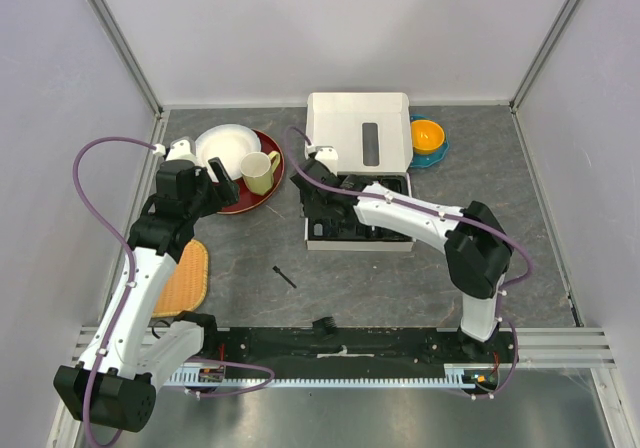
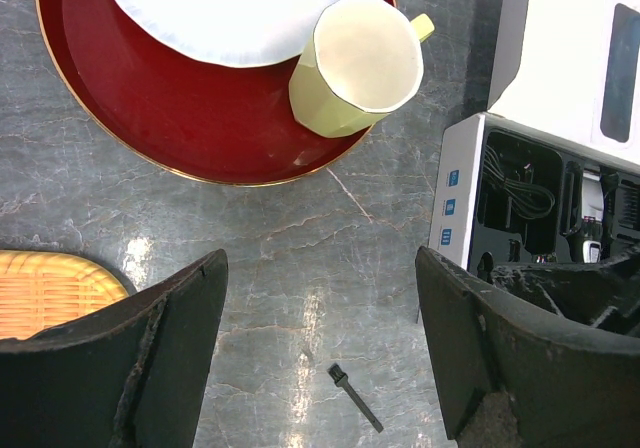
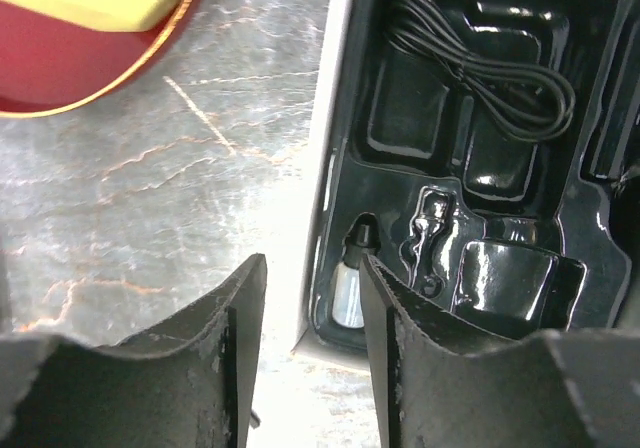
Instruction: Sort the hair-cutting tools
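Note:
A thin black brush (image 1: 285,276) lies on the grey table; in the left wrist view it (image 2: 355,398) lies below and between my open fingers. A small black comb attachment (image 1: 323,325) sits at the near rail. My left gripper (image 1: 222,180) (image 2: 320,258) is open and empty, above the table by the red plate. My right gripper (image 1: 316,208) (image 3: 313,268) is open and empty, straddling the left wall of the white box's black tray (image 3: 340,118). A small white bottle (image 3: 350,286) and a coiled cable (image 3: 490,68) lie in the tray. The clipper is hidden under my right arm.
The white box (image 1: 358,240) has its lid (image 1: 345,128) open behind it. A red plate (image 1: 262,196) carries a white plate (image 1: 222,148) and a yellow cup (image 1: 258,171). A woven mat (image 1: 183,280) lies at the left. An orange bowl (image 1: 427,135) stands at the back right.

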Available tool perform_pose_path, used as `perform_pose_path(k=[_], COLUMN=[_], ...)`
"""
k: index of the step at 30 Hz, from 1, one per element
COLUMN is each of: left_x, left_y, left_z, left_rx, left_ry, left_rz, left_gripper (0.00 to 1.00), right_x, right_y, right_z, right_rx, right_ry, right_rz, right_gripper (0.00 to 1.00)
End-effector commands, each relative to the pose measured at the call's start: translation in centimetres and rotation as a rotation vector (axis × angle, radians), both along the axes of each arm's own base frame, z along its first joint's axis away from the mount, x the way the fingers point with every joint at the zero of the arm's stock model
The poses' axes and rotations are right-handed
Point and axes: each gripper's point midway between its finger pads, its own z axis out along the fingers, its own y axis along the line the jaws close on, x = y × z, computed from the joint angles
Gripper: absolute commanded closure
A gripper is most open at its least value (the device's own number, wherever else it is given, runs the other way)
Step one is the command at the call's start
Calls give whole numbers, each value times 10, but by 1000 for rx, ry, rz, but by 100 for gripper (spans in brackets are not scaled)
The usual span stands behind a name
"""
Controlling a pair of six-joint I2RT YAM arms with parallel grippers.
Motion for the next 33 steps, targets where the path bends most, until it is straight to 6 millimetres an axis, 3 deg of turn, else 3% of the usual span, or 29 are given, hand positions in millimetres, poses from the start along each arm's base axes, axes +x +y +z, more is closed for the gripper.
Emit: perform_pose_path(k=[1, 7, 13, 19, 23, 33], left_x=[7, 12, 20, 23, 29, 34], left_y=[2, 4, 2, -2, -3, 3], left_z=[23, 9, -12, -28, -36, -42], left_rx=[23, 18, -18, -65, -106, -216], left_ry=[-60, 6, 94, 173, 208, 227], left_rz=[-17, 3, -13, -31, -38, -45], left_gripper=[18, 18, 18, 18, 18, 21], right_x=[-14, -64, -96, -124, -137, -138], right_y=[8, 31, 61, 79, 83, 83], right_z=[45, 31, 4, -23, -44, -86], right_rx=[-11, -93, -87, -122, -148, -197], right_ry=[-31, -21, 32, 75, 119, 194], right_rz=[229, 498, 592, 690, 704, 627], right_gripper=[50, 44, 42, 42, 42, 46])
